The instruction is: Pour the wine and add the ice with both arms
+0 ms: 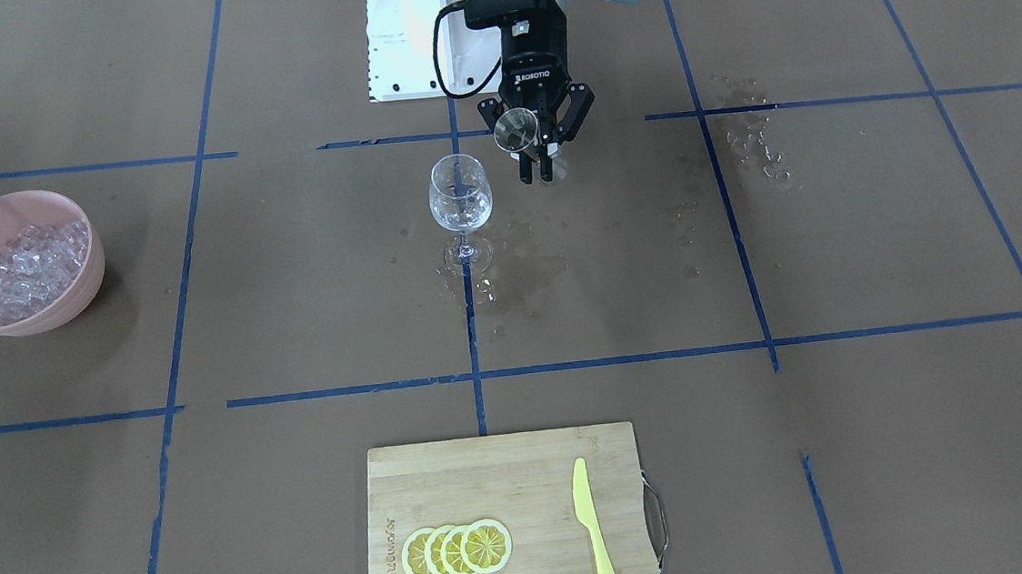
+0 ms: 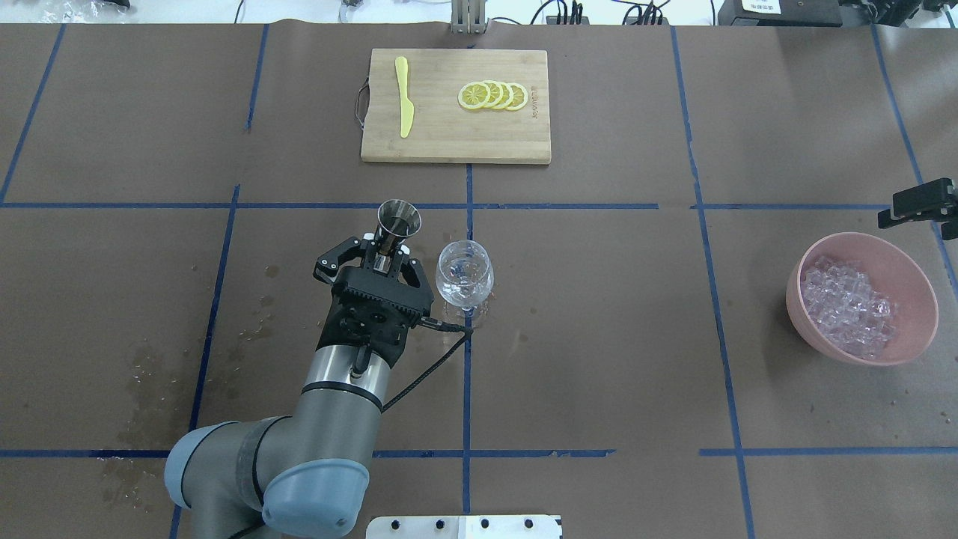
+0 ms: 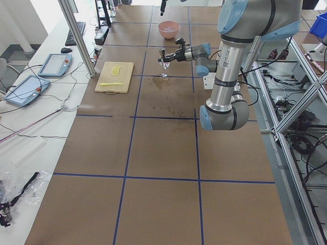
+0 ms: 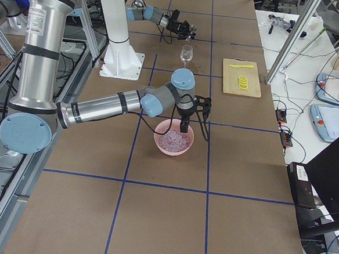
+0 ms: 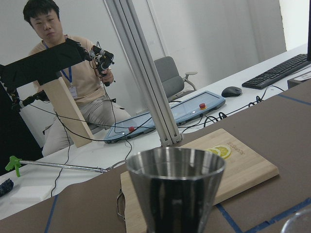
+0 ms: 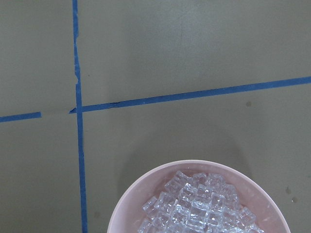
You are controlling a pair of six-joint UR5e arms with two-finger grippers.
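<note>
My left gripper (image 2: pixel 385 251) is shut on a small steel measuring cup (image 2: pixel 398 218), held about upright in the air just left of the clear stemmed wine glass (image 2: pixel 465 278). The cup fills the left wrist view (image 5: pixel 175 189); its inside is dark and I see no wine in it. The glass (image 1: pixel 460 201) stands upright at the table's middle and any liquid in it is too faint to tell. The ice (image 2: pixel 849 307) is heaped in a pink bowl (image 2: pixel 861 236). My right gripper (image 2: pixel 924 202) hovers over the bowl's far rim; its jaws are mostly cut off. The right wrist view shows the ice (image 6: pixel 194 208) below.
A bamboo cutting board (image 2: pixel 449 135) with lemon slices (image 2: pixel 494 95) and a yellow knife (image 2: pixel 404 105) lies at the far edge. Wet patches (image 1: pixel 510 273) spread around the glass's foot and on the left arm's side (image 1: pixel 759 140). The white base block (image 1: pixel 409 39) stands at the near edge.
</note>
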